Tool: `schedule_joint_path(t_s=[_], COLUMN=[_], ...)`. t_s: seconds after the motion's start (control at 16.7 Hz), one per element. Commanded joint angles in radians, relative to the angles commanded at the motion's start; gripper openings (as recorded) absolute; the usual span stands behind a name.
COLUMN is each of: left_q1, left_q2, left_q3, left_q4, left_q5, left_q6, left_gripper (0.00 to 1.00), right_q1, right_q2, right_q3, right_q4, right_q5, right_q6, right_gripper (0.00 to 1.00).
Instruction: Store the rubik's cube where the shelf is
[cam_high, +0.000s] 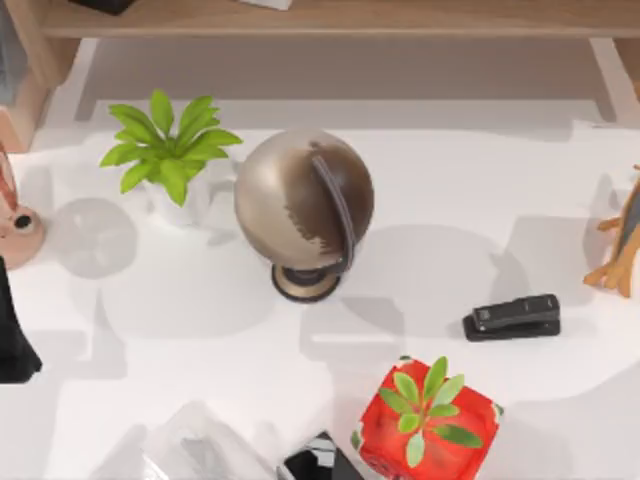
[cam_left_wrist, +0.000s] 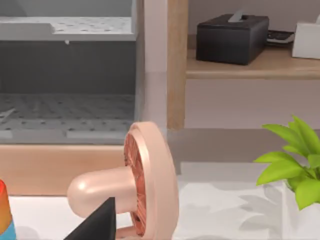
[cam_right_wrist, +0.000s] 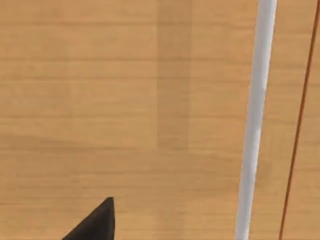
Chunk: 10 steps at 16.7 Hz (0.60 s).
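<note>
no rubik's cube anywhere I can spot, shelf (cam_high: 330, 18) runs along the far edge behind the globe (cam_high: 303, 200), left arm (cam_high: 15, 340) parked left, can't tell either arm's jaws

The shelf (cam_high: 330, 18) is a long light-brown wooden board running along the far edge of the counter (cam_high: 450, 200), held up by a wooden side support at its left end. In the left wrist view its board (cam_left_wrist: 250, 67) carries a black box and a white one.
</note>
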<state>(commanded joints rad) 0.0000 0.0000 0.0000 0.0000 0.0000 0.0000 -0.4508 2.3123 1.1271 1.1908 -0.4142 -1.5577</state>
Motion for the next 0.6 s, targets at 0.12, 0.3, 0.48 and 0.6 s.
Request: schedule_joint_path(t_s=[0.12,0.3,0.48,0.6], left_q1=[0.000,0.000,0.000,0.000], left_q2=[0.000,0.000,0.000,0.000], left_q3=[0.000,0.000,0.000,0.000], left_q4=[0.000,0.000,0.000,0.000], left_q5=[0.000,0.000,0.000,0.000], left_q6=[0.000,0.000,0.000,0.000], left_gripper=[1.00,1.00,1.00,1.00], right_q1=[0.007,0.015,0.015,0.015], right_q2=[0.020,0.041,0.041,0.041], right_q3=[0.042,0.086,0.087,0.087], right_q4=[-0.022,-0.046,-0.046,-0.046], right_q5=[0.007,0.015,0.016,0.016], right_q6=[0.000,-0.001,-0.001,-0.001], right_gripper=[1.00,1.00,1.00,0.85])
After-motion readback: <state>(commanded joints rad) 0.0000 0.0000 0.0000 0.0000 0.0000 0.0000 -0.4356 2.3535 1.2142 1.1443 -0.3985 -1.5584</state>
